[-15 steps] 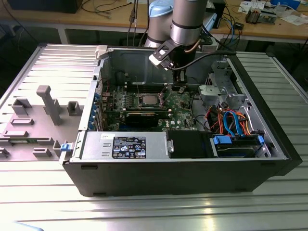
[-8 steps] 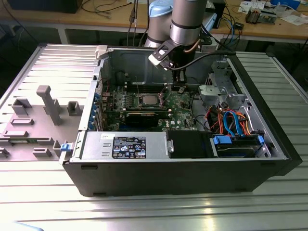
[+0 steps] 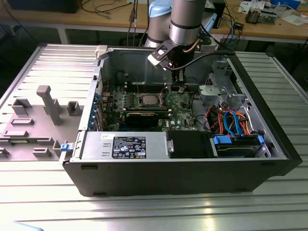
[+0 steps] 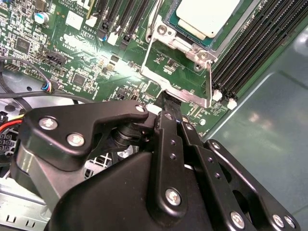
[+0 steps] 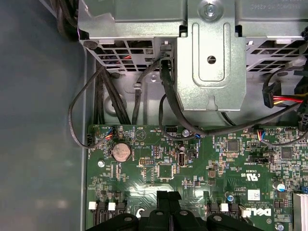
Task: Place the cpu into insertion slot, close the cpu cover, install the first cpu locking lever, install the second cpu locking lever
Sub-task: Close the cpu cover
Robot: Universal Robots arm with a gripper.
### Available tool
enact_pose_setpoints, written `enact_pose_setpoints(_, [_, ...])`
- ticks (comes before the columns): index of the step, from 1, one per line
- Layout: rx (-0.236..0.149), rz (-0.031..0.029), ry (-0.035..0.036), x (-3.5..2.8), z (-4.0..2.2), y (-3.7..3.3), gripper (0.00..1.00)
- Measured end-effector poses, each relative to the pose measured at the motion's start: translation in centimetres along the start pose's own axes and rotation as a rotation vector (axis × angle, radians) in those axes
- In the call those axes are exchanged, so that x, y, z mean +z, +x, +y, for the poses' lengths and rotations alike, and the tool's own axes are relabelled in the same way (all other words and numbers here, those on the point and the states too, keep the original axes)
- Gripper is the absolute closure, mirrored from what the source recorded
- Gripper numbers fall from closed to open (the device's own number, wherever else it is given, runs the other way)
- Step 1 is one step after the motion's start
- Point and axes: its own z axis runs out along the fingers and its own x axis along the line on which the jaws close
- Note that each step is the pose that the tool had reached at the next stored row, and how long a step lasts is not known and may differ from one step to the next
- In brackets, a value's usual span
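Power supply (image 3: 130,144) and blue drive bay (image 3: 238,144) in foreground; behind them, the gripper (image 4: 169,98), fingers clenched together, meets the open cpu cover (image 4: 190,94) beside the seated cpu (image 4: 207,17) and the memory slots (image 4: 250,53).

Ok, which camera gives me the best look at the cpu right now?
The second wrist view: the cpu is close up, its silvery top clear, though the picture's edge crops it. The exterior view shows the cpu whole but small, on the green board.
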Motion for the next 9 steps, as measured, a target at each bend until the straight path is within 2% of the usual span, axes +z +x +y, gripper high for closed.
enact_pose_setpoints(9, [0.0, 0.0, 0.0, 0.0, -0.24, 0.0, 0.89])
